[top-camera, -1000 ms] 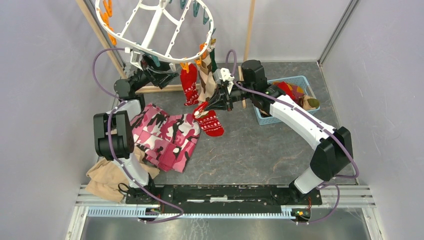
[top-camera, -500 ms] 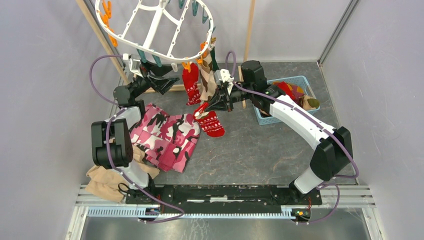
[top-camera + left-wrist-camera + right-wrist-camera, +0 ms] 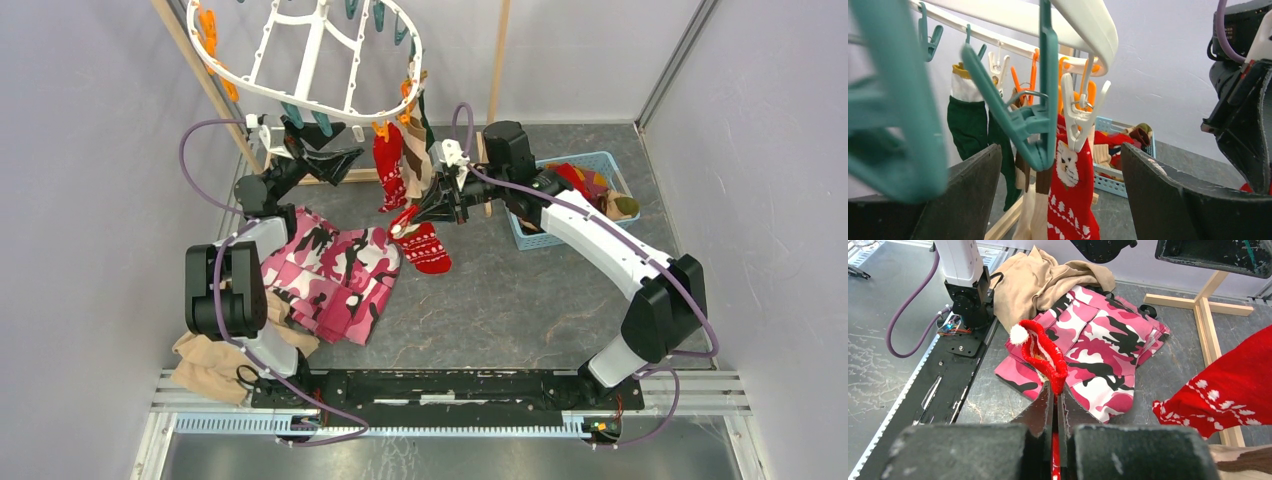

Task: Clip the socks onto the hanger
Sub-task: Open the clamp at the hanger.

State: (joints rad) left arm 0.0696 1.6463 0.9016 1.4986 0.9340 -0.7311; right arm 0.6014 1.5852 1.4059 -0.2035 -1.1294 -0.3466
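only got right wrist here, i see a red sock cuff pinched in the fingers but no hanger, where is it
Observer: The hanger hangs above the table, beyond the right gripper with its held red sock, toward the left arm's side.
Operator: any socks on it yet
Observer: Yes, a second red sock hangs from an orange clip, with a dark green sock hanging beside it.
Operator: and the left gripper
Observer: The left gripper is open under the hanger's rim, a teal clip hanging between its fingers.
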